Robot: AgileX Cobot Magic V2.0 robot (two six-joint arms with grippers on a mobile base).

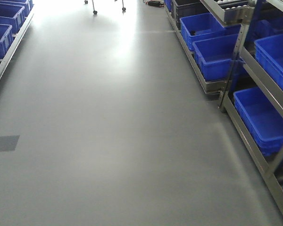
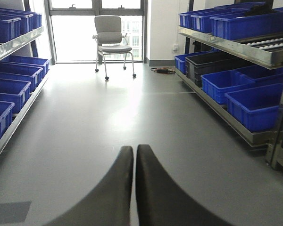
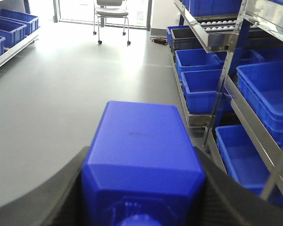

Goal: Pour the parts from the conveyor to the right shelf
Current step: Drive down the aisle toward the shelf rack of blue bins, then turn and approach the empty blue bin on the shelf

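My right gripper is shut on a small blue bin, which fills the space between the dark fingers; its contents are hidden. The right shelf, a metal rack, holds open blue bins and also shows in the right wrist view. A roller conveyor track runs along the rack's upper level, also seen in the left wrist view. My left gripper is shut and empty, over the grey floor. Neither gripper shows in the front view.
A second rack with blue bins lines the left side. A grey wheeled chair stands at the far end by the window. A black bin sits on the right rack's low level. Grey floor runs between the racks.
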